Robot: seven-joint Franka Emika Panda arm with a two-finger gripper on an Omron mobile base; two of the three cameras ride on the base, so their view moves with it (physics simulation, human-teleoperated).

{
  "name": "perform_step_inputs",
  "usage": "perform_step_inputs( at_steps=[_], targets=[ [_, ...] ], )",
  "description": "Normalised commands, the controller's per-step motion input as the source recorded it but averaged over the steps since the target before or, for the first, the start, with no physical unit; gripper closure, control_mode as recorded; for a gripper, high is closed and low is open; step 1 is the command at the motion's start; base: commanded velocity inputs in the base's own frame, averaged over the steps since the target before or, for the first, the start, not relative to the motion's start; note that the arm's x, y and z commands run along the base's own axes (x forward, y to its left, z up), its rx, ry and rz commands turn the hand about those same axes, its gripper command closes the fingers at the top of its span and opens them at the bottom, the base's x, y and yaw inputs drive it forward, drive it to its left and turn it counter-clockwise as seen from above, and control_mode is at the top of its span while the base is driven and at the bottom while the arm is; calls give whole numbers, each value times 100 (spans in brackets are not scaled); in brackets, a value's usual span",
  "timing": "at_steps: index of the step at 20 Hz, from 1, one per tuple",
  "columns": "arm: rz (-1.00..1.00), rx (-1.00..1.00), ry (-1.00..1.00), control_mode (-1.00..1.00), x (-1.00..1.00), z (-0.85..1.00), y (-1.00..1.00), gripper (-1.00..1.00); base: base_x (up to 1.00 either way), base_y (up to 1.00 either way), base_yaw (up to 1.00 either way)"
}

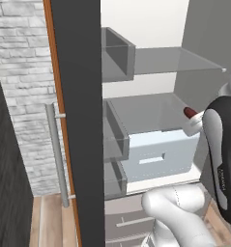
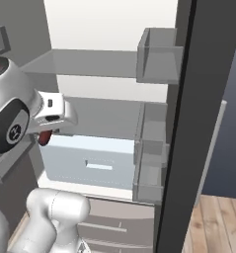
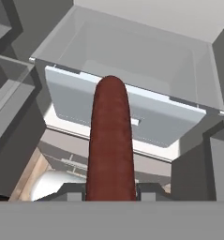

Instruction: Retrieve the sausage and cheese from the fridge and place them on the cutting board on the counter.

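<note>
My gripper (image 3: 111, 193) is shut on the sausage (image 3: 111, 140), a dark red-brown stick that juts forward between the two dark fingertips (image 3: 72, 192). I hold it inside the open fridge (image 1: 155, 62), in front of the middle glass shelf and above the pale blue drawer (image 1: 158, 154). One red end of the sausage (image 1: 190, 113) shows beside the white hand, and its tip (image 2: 44, 137) hangs below the hand in the right base view. The cheese, the cutting board and the counter are out of view.
Both fridge doors stand open, with grey door bins (image 1: 118, 53) (image 2: 159, 54) close on either side of the arm. Grey lower drawers (image 2: 109, 222) sit under the blue drawer. A brick wall (image 1: 25, 72) and wooden floor (image 2: 218, 222) flank the fridge.
</note>
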Motion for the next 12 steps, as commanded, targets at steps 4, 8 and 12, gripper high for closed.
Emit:
perform_step_inputs(
  at_steps=[4, 8, 12],
  targets=[
    [0, 0, 0, 100, 0, 0, 0, 100, -100, 0, -11],
    [0, 0, 0, 100, 0, 0, 0, 100, -99, -3, -28],
    [0, 0, 0, 100, 0, 0, 0, 100, -63, -2, -37]
  ],
)
